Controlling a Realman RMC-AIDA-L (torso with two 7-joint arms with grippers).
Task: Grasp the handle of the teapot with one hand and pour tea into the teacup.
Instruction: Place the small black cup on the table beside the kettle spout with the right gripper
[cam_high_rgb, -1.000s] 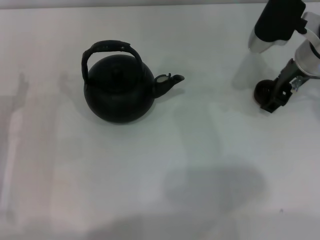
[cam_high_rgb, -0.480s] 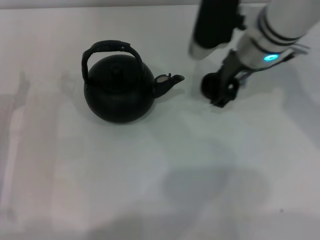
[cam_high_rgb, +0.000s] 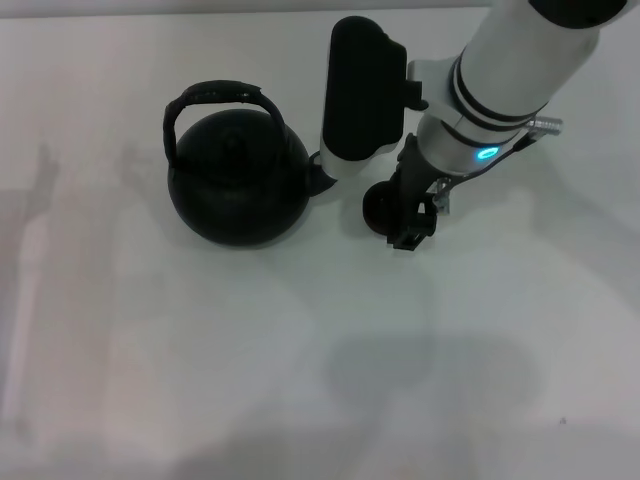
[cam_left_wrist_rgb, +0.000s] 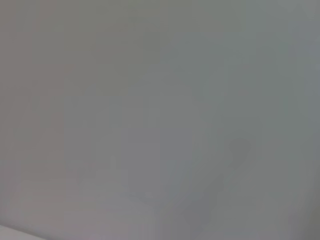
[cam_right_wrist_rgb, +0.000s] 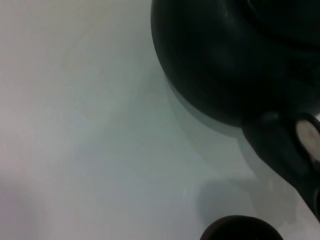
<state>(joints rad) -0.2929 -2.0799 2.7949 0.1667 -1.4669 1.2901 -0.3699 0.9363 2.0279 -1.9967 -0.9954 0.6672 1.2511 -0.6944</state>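
Now right gripper carried teacup beside teapot

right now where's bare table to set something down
The table is bare in front of the teapot and to its left. It is crowded beside the spout, where the right pincer holds the teacup.

Plain white table, matte surface, soft grey shadows across its near part
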